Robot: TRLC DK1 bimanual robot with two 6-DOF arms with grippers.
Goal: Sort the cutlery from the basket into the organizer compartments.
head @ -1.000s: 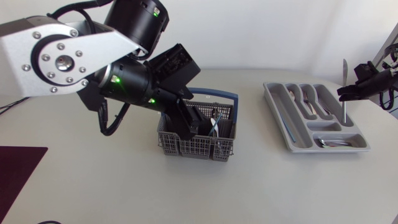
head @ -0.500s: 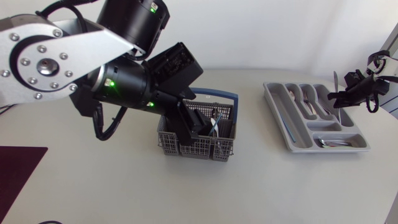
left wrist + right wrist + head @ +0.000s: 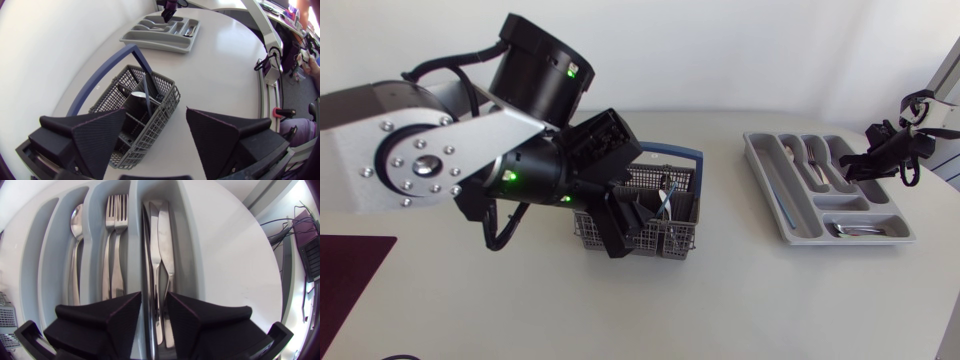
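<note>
Left jaws: spread wide, nothing between them; the left gripper (image 3: 156, 111) hangs over the front wall of the cutlery basket (image 3: 638, 240), one finger above its cells and the other above the bare table (image 3: 770, 300)
Right jaws: partly open, letting go of a knife (image 3: 148, 270), seen edge-on, which runs out ahead of the right gripper (image 3: 154, 295)
This knife: in the organizer's knife compartment, along the knives (image 3: 164, 245) already lying there
Basket: grey mesh with a blue handle (image 3: 670, 153), near the table's middle; a few thin pieces of cutlery (image 3: 665, 205) stand in it
Organizer: grey tray (image 3: 765, 190), well apart from the basket on the right arm's side
Other compartments: forks (image 3: 116, 240) beside the knives, then a spoon (image 3: 76, 255); small pieces lie in the crosswise end compartment (image 3: 860, 230)
</note>
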